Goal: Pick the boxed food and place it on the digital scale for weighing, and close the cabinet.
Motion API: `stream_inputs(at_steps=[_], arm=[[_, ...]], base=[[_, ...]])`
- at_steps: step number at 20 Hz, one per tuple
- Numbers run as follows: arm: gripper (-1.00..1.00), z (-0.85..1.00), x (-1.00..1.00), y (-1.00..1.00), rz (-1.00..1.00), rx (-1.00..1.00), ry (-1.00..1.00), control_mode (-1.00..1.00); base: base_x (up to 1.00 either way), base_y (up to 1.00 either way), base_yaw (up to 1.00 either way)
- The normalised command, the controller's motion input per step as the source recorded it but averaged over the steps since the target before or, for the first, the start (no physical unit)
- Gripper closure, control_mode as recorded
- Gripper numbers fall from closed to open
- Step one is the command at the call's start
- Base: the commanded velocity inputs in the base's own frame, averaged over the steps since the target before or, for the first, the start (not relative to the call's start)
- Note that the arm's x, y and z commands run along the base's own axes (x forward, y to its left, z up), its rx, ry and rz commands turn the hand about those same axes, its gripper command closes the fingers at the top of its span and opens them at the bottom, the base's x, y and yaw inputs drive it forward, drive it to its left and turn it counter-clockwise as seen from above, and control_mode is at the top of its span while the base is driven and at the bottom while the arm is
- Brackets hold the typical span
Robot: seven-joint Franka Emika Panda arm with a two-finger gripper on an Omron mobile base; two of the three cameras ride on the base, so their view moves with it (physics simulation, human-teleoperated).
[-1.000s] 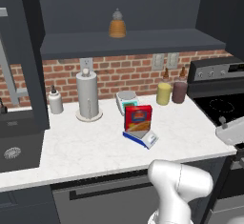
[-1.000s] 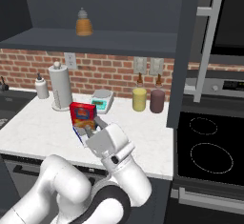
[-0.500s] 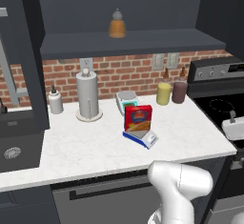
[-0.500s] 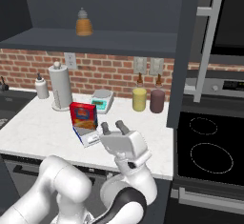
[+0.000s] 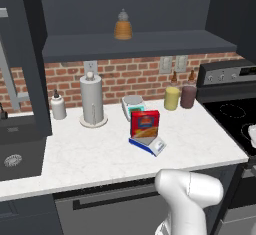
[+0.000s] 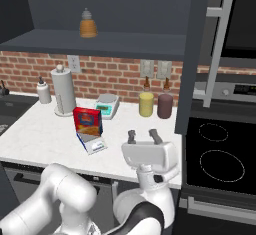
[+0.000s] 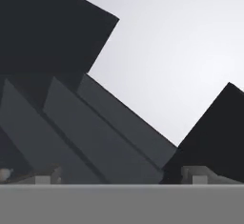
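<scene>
Handle-reaching looks to be the coming job: the boxed food (image 6: 88,121) is already standing upright on the digital scale (image 6: 92,143) in the middle of the worktop (image 6: 40,134), so closing the cabinet is what is left, I would judge. The end effector (image 6: 143,135) is hanging off the front edge of the worktop with its two dark fingers pointing up and spread wide, holding nothing. In the right base view the open cabinet door (image 6: 197,54) is lying at about one o'clock from it, higher and further back, edge-on to me, and its silver bar handle (image 6: 218,49) is running vertically, so the long axis to catch or push is upright. The box and scale are sitting at about nine o'clock from the end effector, near but apart. Only one arm is working here.

As for writing, the red box is showing a blue oval logo over a yellow-orange food picture (image 5: 145,124), but the lettering is too small for me to read. The scale's white front panel (image 5: 156,146) is showing nothing legible either.
</scene>
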Motion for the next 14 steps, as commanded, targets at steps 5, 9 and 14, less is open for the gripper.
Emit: stream_inputs(at_steps=[5,9,14], arm=[[-1.00,0.00,0.27,-0.41,-0.10,0.13,0.22,-1.00],[-1.00,0.00,0.16,-0.52,-0.07,0.12,0.10,-1.00],[-1.00,-0.03,0.00,-0.44,-0.03,0.05,0.01,-1.00]], base=[[0.00,0.00,0.00],[0.00,0.00,0.00],[0.00,0.00,0.00]])
